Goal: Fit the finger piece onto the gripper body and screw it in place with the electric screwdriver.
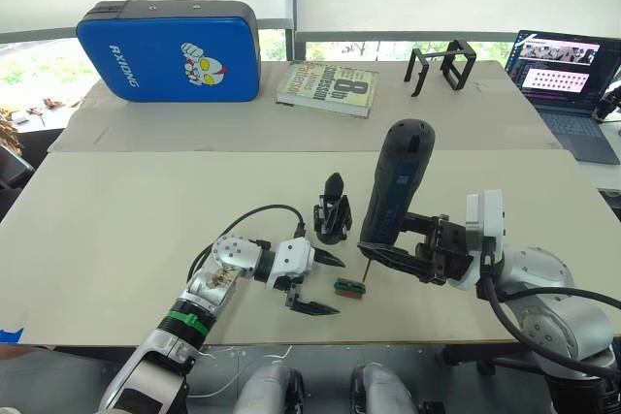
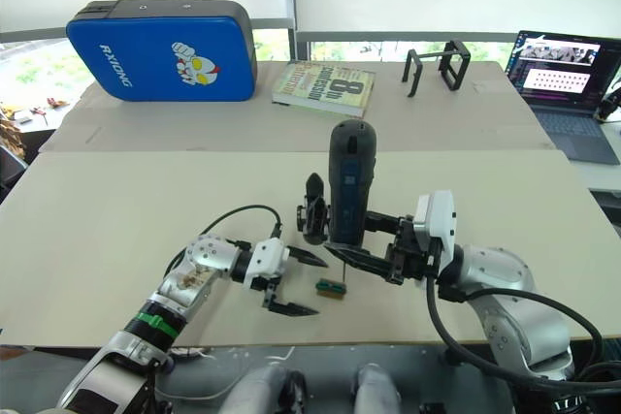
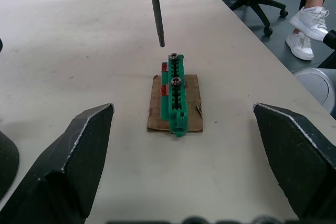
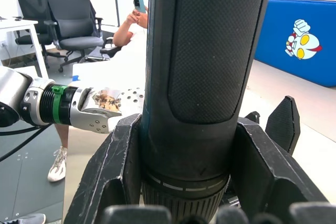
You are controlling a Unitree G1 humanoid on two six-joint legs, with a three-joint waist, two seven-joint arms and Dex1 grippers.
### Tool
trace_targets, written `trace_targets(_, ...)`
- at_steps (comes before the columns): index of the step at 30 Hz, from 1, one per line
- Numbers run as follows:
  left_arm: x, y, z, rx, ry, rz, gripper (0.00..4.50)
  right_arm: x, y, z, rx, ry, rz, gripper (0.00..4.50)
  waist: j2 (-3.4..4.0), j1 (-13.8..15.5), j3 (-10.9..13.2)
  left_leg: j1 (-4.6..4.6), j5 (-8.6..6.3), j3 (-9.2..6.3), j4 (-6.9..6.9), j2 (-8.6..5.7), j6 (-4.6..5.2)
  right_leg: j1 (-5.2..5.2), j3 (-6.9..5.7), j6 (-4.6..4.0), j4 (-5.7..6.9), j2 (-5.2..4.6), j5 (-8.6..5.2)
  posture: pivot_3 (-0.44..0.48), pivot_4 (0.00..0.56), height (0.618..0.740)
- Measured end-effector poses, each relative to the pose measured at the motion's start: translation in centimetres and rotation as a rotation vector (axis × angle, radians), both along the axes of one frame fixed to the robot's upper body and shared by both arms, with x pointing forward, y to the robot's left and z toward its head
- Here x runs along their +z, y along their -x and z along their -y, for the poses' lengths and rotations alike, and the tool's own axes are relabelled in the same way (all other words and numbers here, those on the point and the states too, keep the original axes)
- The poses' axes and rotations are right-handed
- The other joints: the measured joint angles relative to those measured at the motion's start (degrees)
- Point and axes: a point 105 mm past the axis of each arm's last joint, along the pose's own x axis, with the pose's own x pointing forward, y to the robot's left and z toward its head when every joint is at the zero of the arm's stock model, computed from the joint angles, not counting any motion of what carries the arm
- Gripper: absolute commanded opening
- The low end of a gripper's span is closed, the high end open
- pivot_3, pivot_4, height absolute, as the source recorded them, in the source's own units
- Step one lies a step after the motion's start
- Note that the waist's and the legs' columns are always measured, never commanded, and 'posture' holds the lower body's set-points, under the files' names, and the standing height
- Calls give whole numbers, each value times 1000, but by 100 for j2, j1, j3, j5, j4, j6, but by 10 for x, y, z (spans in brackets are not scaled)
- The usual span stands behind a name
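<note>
Screwdriver (image 1: pixel 396 184) is held upright in the right end effector (image 1: pixel 406 250), bit tip poised just above the far screw of the green block (image 3: pixel 175 94). Left end effector (image 1: pixel 312 283) is spread wide, empty, flanking the block. Gripper body (image 1: pixel 332 212) stands on the bench (image 1: pixel 116 230), just left of the screwdriver. Bit should be kept vertical and centred on the screw head before descent.

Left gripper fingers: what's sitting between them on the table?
In the left wrist view, the green screw block on a cardboard scrap, with the screwdriver bit hanging just beyond it.
</note>
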Motion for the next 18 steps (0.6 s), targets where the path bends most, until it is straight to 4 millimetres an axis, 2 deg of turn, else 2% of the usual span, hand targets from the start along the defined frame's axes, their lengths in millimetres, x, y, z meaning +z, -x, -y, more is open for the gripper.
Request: trace_targets(18,0,0,0,0,-1,3,4500,-7,2,0,4,10,-24,1935,0,0,0,0,0,0,0,0,0,0,0,0,0,0,0,0,150,740)
